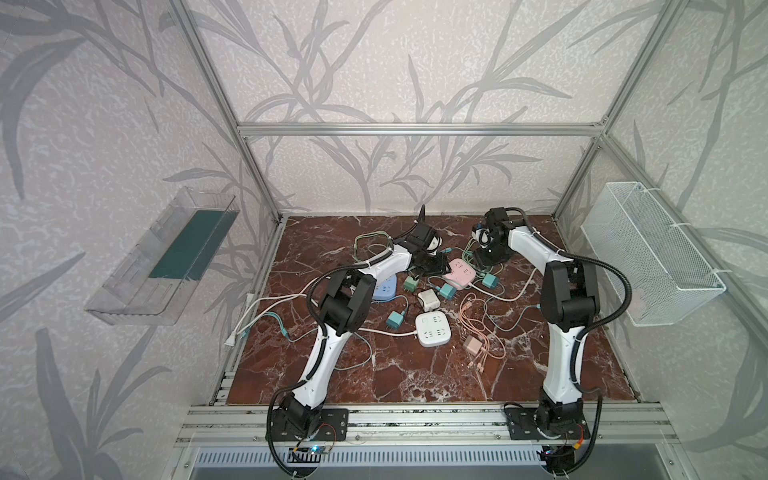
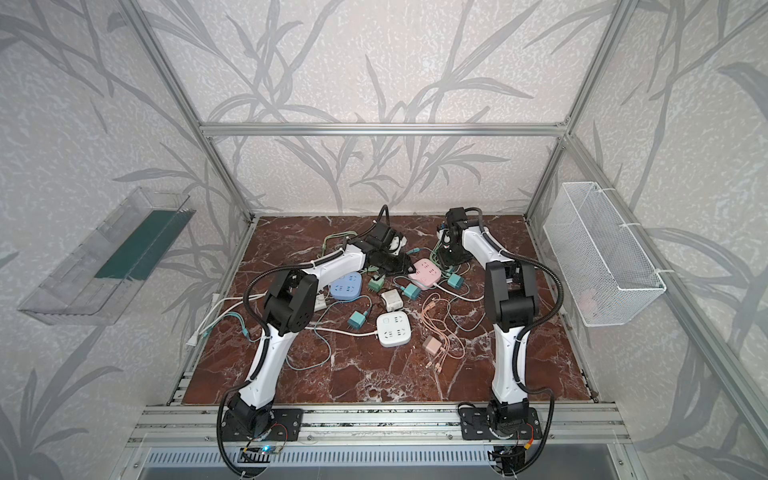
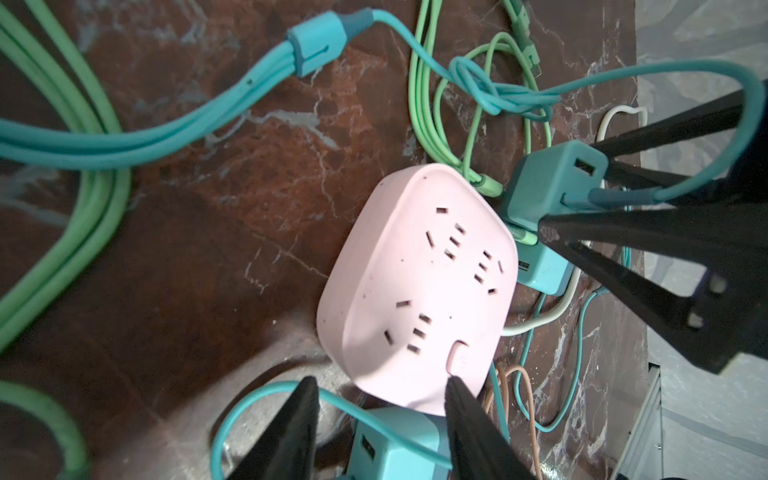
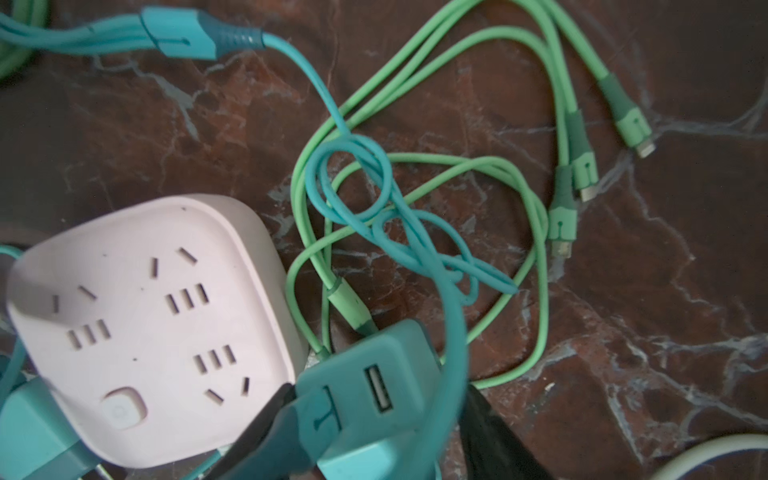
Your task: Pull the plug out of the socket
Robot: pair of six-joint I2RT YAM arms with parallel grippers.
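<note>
Teal USB charger plug (image 3: 552, 187): off the pink socket (image 4: 158, 324), tilted, just beside the socket's corner on the right arm's side. Both sit toward the back middle of the marble-patterned table (image 1: 374, 374). All slot groups on the socket's face show empty in both wrist views.

Right end effector (image 4: 380, 392): fingers bracket the plug, one on each side. One finger touches its edge. The plug's own teal cable (image 4: 453, 316) loops over it and hides the other side, so I cannot tell whether the plug is pinched or only straddled, nor whether it rests on the table.

Left end effector (image 3: 380, 380): fingers spread, nothing between them gripped. One tip sits at the socket's rim by its button, and a second teal charger (image 3: 395, 444) lies below the gap.

Step, as I judge it: the pull itself looks finished. This is the letting-go stage, with the left end effector placed to steady the socket.

Next move calls for:
- The right fingers should part fully and back straight away from the plug.
- The looped teal cable and the green cable (image 4: 415, 166) tangled next to it are likely to snag a finger.
- The left end effector should lift clear of the socket rim without dragging the socket.
</note>
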